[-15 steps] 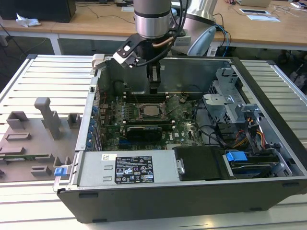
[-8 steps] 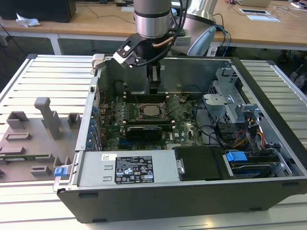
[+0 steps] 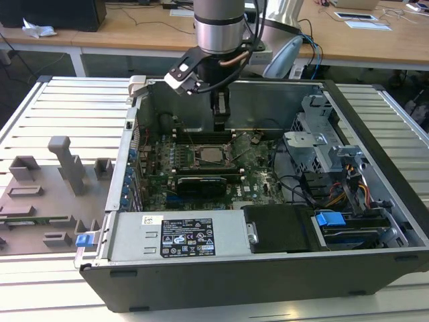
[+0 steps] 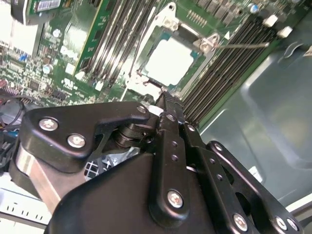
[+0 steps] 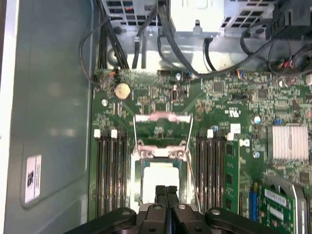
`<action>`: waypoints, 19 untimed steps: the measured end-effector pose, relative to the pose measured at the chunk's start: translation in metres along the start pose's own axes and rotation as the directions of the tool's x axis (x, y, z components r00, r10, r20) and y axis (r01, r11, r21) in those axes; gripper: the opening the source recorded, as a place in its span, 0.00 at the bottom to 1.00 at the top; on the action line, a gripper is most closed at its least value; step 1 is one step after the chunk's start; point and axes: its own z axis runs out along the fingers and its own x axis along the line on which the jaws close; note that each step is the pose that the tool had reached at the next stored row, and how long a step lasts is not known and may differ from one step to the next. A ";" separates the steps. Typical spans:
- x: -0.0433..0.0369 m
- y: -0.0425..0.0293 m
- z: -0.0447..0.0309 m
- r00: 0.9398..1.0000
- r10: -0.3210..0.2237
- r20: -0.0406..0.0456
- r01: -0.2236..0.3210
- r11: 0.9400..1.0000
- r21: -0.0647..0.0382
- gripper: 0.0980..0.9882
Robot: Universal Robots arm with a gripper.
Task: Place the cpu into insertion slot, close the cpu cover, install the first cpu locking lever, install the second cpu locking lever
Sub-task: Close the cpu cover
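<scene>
A slatted metal table (image 3: pixel 60 97) carries the open computer case (image 3: pixel 268 275) and grey fixture blocks (image 3: pixel 66 161).

cpu (image 5: pixel 159 176) partly hidden behind gripper (image 5: pixel 165 190), arm (image 3: pixel 218 23) cut off at exterior view's upper edge

Silver-grey cylindrical arm (image 3: pixel 218 27), black cable (image 3: pixel 257 23) alongside, white-and-black camera mount (image 3: pixel 182 75). Black gripper (image 5: pixel 165 191): jointed link bars, silver screw heads (image 4: pixel 175 198), narrow black fingers (image 5: pixel 160 195).

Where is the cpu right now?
In the first wrist view the cpu lies in the insertion slot, between two banks of memory slots, close by the gripper; in the exterior view that is midway across the green motherboard.
</scene>
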 end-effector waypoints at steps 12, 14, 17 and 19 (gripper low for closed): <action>-0.0008 0.0513 0.0042 1.000 0.000 0.000 0.000 1.000 0.011 0.01; -0.0009 0.0595 0.0048 1.000 0.000 0.000 0.000 1.000 0.013 0.01; -0.0010 0.0732 0.0061 1.000 0.000 0.000 0.000 1.000 0.017 0.01; -0.0006 0.0825 0.0075 1.000 0.000 0.000 0.000 1.000 0.019 0.01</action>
